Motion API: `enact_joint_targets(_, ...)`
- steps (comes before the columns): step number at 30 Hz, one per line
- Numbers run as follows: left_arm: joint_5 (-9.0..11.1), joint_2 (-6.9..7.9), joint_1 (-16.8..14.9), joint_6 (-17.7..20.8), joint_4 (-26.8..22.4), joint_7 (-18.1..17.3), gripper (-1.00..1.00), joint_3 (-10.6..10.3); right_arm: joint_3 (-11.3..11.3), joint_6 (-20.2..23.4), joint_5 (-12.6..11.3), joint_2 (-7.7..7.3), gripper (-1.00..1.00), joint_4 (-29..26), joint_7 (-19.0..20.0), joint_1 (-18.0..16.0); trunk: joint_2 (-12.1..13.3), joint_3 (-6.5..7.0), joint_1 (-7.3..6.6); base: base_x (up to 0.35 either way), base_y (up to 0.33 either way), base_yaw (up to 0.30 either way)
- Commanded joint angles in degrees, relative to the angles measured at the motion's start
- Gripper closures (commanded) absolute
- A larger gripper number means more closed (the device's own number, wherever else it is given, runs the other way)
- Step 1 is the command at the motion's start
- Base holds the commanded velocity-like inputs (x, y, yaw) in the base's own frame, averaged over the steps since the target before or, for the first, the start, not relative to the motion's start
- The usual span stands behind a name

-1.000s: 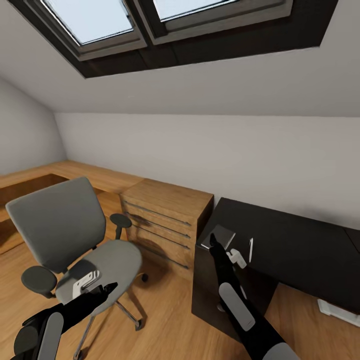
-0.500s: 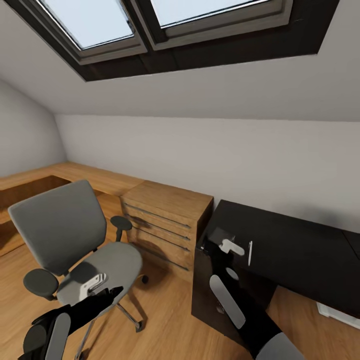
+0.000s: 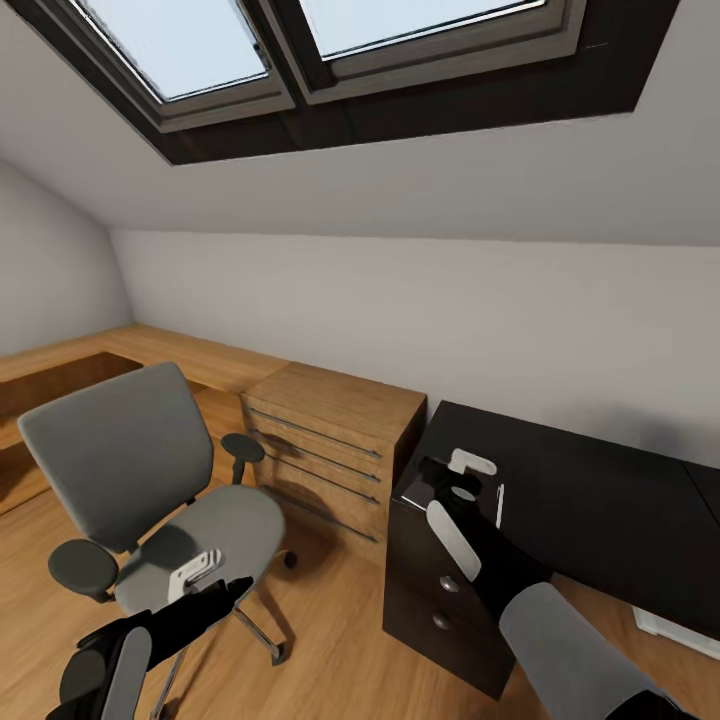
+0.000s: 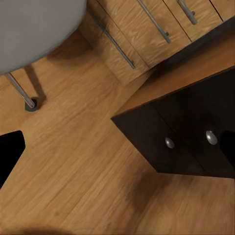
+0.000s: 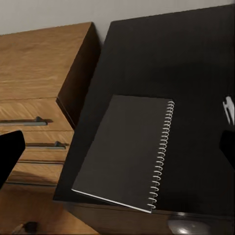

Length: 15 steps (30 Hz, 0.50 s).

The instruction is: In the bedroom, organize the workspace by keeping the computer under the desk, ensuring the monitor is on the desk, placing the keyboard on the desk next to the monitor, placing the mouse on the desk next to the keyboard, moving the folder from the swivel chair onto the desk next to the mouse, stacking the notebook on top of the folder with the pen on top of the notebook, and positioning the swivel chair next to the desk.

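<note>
The notebook [image 5: 129, 152] is lying flat on the corner of the black desk [image 3: 590, 500], close to the front edge, with its wire spiral running along one long side. In the head view the right arm is covering most of it. The pen [image 3: 500, 505] is lying on the desk just beside the notebook, on the side away from the wooden chest of drawers [image 3: 330, 440].

The right gripper [image 3: 462, 478] is hovering over the notebook — its two dark fingertips are showing at opposite edges of the right wrist view, wide apart, and nothing is between them.

The swivel chair [image 3: 150, 490] is standing on the wood floor [image 4: 83, 161] to the left, well apart from the desk, with open floor between them. The left gripper [image 3: 205, 590] is hanging low in front of the chair seat; two dark fingertips are showing at opposite edges of the left wrist view, wide apart.

Below the desk corner is the dark drawer unit [image 4: 186, 132] with two round silver knobs. Above, two skylights [image 3: 330, 40] are sitting in the sloped ceiling.
</note>
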Motion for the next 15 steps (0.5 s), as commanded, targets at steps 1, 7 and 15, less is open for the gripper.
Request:
enact_joint_targets(1, -0.3, -0.07, -0.1, 0.3, 0.3, -0.5, -1.0, 0.0, 0.2, 1.4, 0.6, 0.01, -1.0, 1.4, -0.4, -0.5, 0.0, -0.07, 0.0, 0.0, 0.0, 0.0)
enact_joint_targets(7, -0.3, -0.03, -0.1, 0.1, 0.8, -0.5, -1.0, -2.0, 0.4, 4.7, 2.0, -0.09, -1.0, 3.5, -0.4, -1.1, 0.0, -0.07, 0.0, 0.002, 0.0, 0.0)
enact_joint_targets(15, -0.3, -0.02, -0.1, 0.1, 1.7, -0.5, -1.0, -3.0, 0.6, 7.6, 2.2, -0.16, -1.0, 4.1, -0.4, -1.2, 0.0, -0.07, 0.0, 0.191, -0.002, 0.0)
